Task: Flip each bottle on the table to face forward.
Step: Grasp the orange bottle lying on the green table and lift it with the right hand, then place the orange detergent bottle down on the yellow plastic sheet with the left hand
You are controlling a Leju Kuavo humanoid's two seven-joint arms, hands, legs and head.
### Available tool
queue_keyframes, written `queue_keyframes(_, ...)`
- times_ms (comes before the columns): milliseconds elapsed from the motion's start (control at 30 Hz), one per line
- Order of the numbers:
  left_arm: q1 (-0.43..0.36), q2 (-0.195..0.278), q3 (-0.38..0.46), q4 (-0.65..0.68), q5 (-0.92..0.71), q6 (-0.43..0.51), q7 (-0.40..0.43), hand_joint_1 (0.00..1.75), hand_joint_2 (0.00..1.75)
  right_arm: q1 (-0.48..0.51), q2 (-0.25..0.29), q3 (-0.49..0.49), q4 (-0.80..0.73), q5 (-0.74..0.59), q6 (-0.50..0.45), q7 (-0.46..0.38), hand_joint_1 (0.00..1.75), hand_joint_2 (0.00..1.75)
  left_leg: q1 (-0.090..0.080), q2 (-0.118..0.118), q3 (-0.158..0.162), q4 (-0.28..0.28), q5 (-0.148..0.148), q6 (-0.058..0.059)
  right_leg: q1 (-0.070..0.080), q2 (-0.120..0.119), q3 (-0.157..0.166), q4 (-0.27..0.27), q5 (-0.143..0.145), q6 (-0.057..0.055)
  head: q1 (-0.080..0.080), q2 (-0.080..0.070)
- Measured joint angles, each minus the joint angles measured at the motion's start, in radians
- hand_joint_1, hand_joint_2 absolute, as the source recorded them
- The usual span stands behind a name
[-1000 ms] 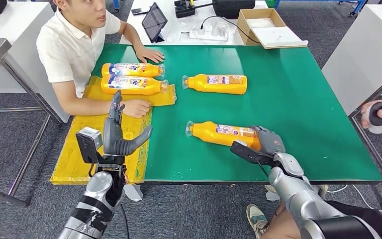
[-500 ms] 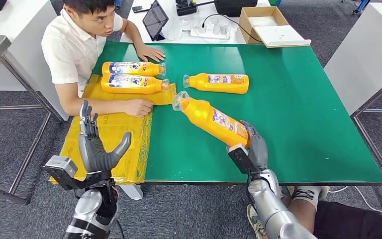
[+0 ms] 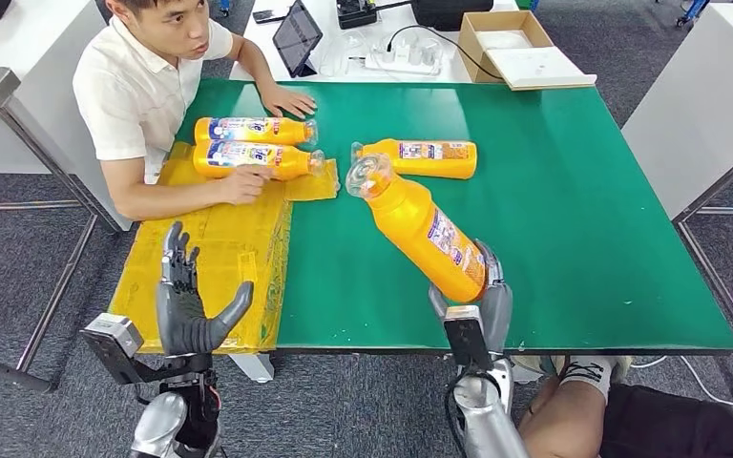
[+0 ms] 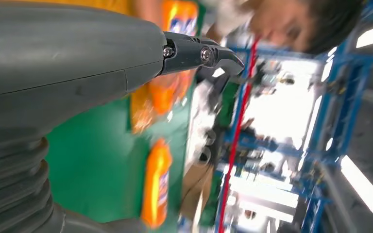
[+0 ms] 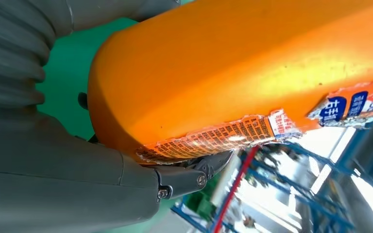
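My right hand (image 3: pixel 485 294) grips the base of an orange bottle (image 3: pixel 420 226) and holds it tilted up off the green table (image 3: pixel 573 191), clear cap pointing away toward the far left. Close up, that bottle (image 5: pixel 252 68) shows a torn label against my right hand (image 5: pixel 53 170). A second orange bottle (image 3: pixel 422 158) lies on its side just behind it. Two more bottles (image 3: pixel 253 131) (image 3: pixel 248 158) lie side by side on the yellow sheet (image 3: pixel 200 258) at the left. My left hand (image 3: pixel 189 301) is raised with fingers spread, holding nothing, off the table's left front; its thumb (image 4: pixel 199 53) shows close up.
A person in a white shirt (image 3: pixel 134 86) sits at the table's left, one hand (image 3: pixel 243 183) on the nearer bottle on the sheet, the other hand (image 3: pixel 286 100) on the green mat. A tablet (image 3: pixel 296 40), cables and a cardboard box (image 3: pixel 506 43) stand behind the table.
My right hand has lifted the bottle from flat on the table and swung it steeper, cap rising toward the far bottle. My left hand dropped lower. The person's hand moved onto the nearer bottle.
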Motion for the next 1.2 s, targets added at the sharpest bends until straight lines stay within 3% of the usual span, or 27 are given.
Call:
queue_keyframes(133,0.005,-0.003,-0.025,0.020,0.033,-0.084,0.019,0.00,1.75,0.012,0.007,0.067,-0.050,-0.024,-0.002,0.000,1.75,1.75,0.000,0.001,0.000,0.000,0.000,0.000,0.000,0.000,0.000,0.000,0.000,0.000,0.000,0.000)
queue_keyframes(300,0.002,-0.001,-0.069,0.059,0.020,-0.184,0.027,0.00,1.75,0.008,0.023,0.174,-0.037,-0.022,0.089,0.000,1.75,1.75,0.000,0.001,0.000,0.000,0.000,0.000,0.000,0.000,0.000,0.000,0.001,0.000,0.000,0.000)
queue_keyframes(600,-0.034,0.002,-0.119,0.121,0.028,-0.262,0.029,0.00,1.75,-0.024,0.081,0.393,0.073,-0.030,0.191,0.000,1.75,1.75,0.001,0.001,0.000,0.000,0.000,0.000,0.000,0.000,0.000,0.000,0.000,-0.001,0.000,0.000)
queue_keyframes(867,-0.039,0.008,-0.151,0.125,0.039,-0.306,0.020,0.00,1.75,-0.061,0.096,0.458,0.180,-0.044,0.217,0.000,1.75,1.75,0.000,0.000,0.000,0.000,0.001,0.000,0.000,0.000,0.000,0.000,0.000,0.000,0.000,0.000)
queue_keyframes(1200,-0.044,0.020,-0.163,0.125,0.047,-0.337,0.000,0.00,1.75,-0.087,0.099,0.468,0.238,-0.061,0.247,0.000,1.75,1.75,0.000,0.001,0.000,0.000,0.000,0.000,0.000,0.000,0.000,0.000,0.000,0.000,0.000,0.000)
